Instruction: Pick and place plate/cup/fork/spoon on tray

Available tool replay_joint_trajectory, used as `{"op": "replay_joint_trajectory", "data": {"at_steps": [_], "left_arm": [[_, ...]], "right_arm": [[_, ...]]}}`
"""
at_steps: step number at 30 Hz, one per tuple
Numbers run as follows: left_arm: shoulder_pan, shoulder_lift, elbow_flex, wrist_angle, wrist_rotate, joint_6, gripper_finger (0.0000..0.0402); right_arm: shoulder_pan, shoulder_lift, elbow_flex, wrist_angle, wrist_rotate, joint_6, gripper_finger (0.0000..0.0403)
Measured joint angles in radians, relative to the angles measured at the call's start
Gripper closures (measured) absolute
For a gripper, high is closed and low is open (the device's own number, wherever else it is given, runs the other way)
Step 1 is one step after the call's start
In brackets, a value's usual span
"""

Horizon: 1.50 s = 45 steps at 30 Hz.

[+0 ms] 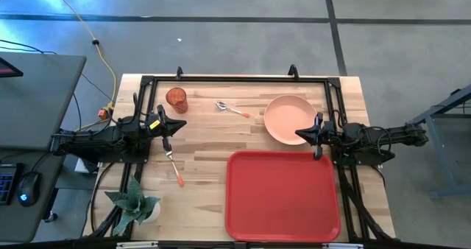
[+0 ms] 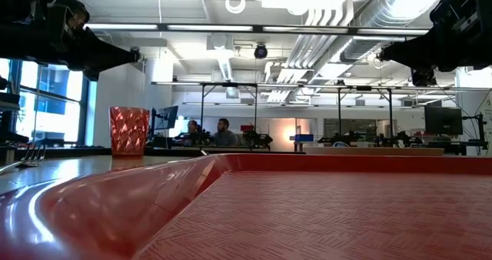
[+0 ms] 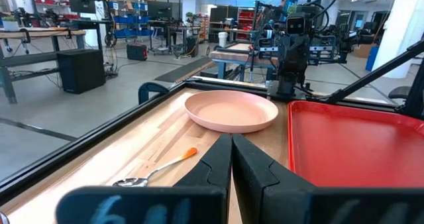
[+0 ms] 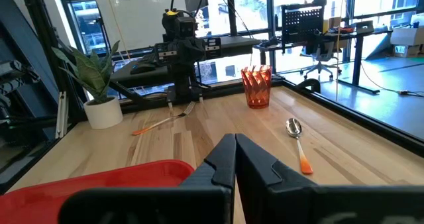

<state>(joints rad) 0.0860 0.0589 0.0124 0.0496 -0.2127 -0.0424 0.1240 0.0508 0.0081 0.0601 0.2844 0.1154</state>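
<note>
Left tool (image 1: 179, 124) closed, empty, level over the bench (image 1: 206, 142). Cup (image 1: 176, 99) far-left; fork (image 1: 174, 166) near it. Spoon (image 1: 231, 109) centre-far. Plate (image 1: 288, 119) beside the closed, empty right tool (image 1: 300, 134). Tray (image 1: 282, 196) near-right.

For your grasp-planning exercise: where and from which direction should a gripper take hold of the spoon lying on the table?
Grip the spoon at mid-handle, coming straight down from above, fingers across its slim shaft. It lies flat on the table, clear of the cup and the plate.
</note>
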Motion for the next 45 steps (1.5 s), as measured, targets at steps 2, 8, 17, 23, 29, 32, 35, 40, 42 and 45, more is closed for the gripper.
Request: {"op": "replay_joint_trajectory", "data": {"at_steps": [2, 8, 17, 23, 29, 32, 35, 40, 42, 45], "left_arm": [[0.0, 0.0, 0.0, 0.0, 0.0, 0.009, 0.0398], [0.0, 0.0, 0.0, 0.0, 0.0, 0.009, 0.0398], [0.0, 0.0, 0.0, 0.045, -0.015, -0.002, 0.0398], [0.0, 0.0, 0.0, 0.055, -0.015, -0.006, 0.0398], [0.001, 0.0, 0.0, 0.091, -0.029, 0.005, 0.0398], [0.001, 0.0, 0.0, 0.125, -0.044, 0.073, 0.0398], [0.004, 0.0, 0.0, 0.164, -0.052, 0.145, 0.0398], [0.025, 0.056, 0.0, 0.203, -0.044, 0.148, 0.0398], [0.032, 0.111, 0.0, 0.227, -0.024, 0.13, 0.0398], [0.035, 0.223, 0.0, 0.321, -0.001, 0.11, 0.0398]], "right_arm": [[0.0, 0.0, 0.0, 0.0, 0.0, 0.0, 0.0402], [0.0, 0.0, 0.0, 0.0, 0.0, 0.0, 0.0402], [0.0, 0.0, 0.0, 0.001, 0.0, -0.001, 0.0402], [0.0, 0.0, 0.0, 0.043, 0.055, 0.035, 0.0402], [0.0, 0.001, 0.0, 0.017, 0.153, 0.199, 0.0402], [0.0, 0.04, 0.0, 0.005, 0.086, 0.303, 0.0402], [0.001, 0.096, 0.0, 0.003, 0.027, 0.331, 0.0402], [0.001, 0.204, 0.0, 0.064, 0.067, 0.403, 0.0402], [0.001, 0.255, 0.0, 0.133, 0.083, 0.41, 0.0402], [0.0, 0.337, 0.0, 0.23, 0.113, 0.409, 0.0402]]}}
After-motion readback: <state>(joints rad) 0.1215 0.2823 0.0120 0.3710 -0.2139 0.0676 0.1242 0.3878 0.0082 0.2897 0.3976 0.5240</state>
